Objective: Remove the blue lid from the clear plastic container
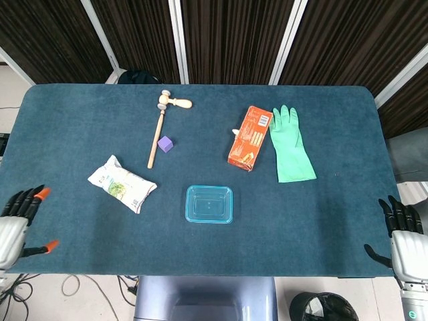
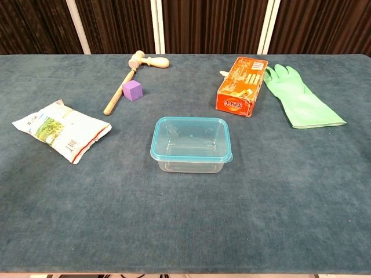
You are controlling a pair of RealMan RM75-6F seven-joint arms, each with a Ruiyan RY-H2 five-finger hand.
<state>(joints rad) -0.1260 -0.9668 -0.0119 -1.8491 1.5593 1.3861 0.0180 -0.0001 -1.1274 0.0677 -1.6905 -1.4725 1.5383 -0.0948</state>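
Note:
The clear plastic container (image 1: 209, 204) (image 2: 191, 163) sits near the middle of the table's front half, with its blue lid (image 1: 209, 192) (image 2: 191, 155) seated on top. My left hand (image 1: 19, 221) is at the front left corner of the table, fingers spread, holding nothing. My right hand (image 1: 401, 234) is at the front right corner, fingers apart and empty. Both hands are far from the container, and neither shows in the chest view.
A white snack bag (image 1: 122, 183) (image 2: 60, 130) lies left of the container. Behind it are a wooden mallet (image 1: 160, 127) (image 2: 128, 72) and a purple cube (image 1: 165, 144) (image 2: 132, 90). An orange box (image 1: 250, 137) (image 2: 242, 85) and a green rubber glove (image 1: 289, 150) (image 2: 301, 103) lie at the back right.

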